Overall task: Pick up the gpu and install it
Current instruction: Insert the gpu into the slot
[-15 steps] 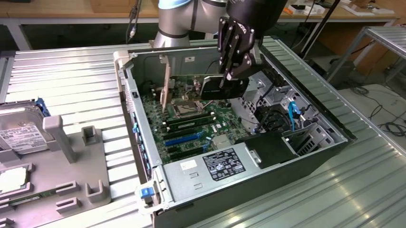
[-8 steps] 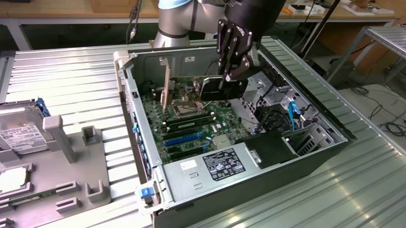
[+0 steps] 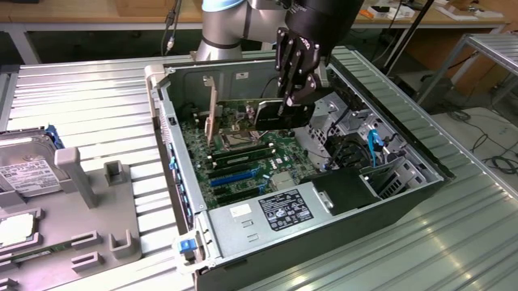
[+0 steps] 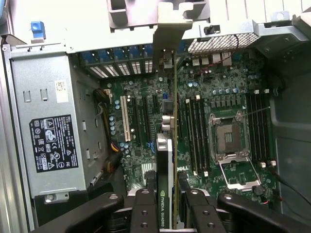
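The gpu (image 3: 271, 115) is a green card with a black cooler and a silver end bracket (image 3: 211, 109). It hangs on edge inside the open computer case (image 3: 174, 151), just above the green motherboard (image 3: 267, 151). My gripper (image 3: 298, 100) comes down from above and is shut on the card's upper edge. In the wrist view the gpu (image 4: 167, 145) runs edge-on away from my gripper (image 4: 167, 206). Black fingers (image 4: 145, 208) press on both of its faces. Its bracket (image 4: 170, 29) reaches toward the rear slot openings of the case.
The power supply (image 3: 275, 209) fills the near end of the case, and a drive cage with blue cables (image 3: 372, 145) lines the exterior view's right. Memory sticks (image 4: 194, 131) and the CPU socket (image 4: 233, 141) lie beside the card. A hard drive (image 3: 24, 170) rests on a grey fixture (image 3: 105, 200) outside.
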### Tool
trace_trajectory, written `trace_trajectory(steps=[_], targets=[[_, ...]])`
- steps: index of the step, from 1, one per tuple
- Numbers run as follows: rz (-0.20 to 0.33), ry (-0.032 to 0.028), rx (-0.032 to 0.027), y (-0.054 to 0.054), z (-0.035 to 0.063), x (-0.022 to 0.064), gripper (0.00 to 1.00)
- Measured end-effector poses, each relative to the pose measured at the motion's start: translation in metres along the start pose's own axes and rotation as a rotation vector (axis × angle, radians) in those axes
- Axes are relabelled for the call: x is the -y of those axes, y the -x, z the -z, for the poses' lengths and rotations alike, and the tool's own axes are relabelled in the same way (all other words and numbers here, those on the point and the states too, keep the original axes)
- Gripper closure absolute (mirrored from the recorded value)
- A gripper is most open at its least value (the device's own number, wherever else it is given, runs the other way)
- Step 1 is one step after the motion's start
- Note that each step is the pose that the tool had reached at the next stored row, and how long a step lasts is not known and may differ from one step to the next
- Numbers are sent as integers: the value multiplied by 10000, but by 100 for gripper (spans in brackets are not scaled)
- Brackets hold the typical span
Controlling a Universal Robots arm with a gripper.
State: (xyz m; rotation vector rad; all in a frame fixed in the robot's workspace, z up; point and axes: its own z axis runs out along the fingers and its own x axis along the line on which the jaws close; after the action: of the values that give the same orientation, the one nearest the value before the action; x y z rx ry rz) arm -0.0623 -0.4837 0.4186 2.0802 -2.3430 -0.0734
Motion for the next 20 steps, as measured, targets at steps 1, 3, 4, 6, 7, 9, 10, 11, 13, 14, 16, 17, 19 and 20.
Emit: trace_trajectory(steps=[1, 3, 4, 6, 7, 9, 10, 11, 13, 14, 16, 17, 19, 20], targets=[[0, 0, 1, 0, -1, 0, 73], [0, 0, 2, 0, -1, 0, 73], [0, -1, 2, 0, -1, 0, 73], [0, -1, 3, 0, -2, 0, 73], [0, -2, 5, 3, -7, 0, 73], [0, -5, 4, 27, -23, -3, 73], [0, -9, 4, 37, -36, -3, 73], [1, -14, 3, 44, -47, -3, 73], [0, -19, 4, 52, -61, -4, 73], [1, -22, 5, 61, -73, -5, 73], [1, -25, 5, 74, -87, -6, 73], [1, -26, 5, 79, -91, -6, 73], [1, -28, 5, 94, -106, -7, 73], [1, -30, 6, 101, -114, -8, 73]])
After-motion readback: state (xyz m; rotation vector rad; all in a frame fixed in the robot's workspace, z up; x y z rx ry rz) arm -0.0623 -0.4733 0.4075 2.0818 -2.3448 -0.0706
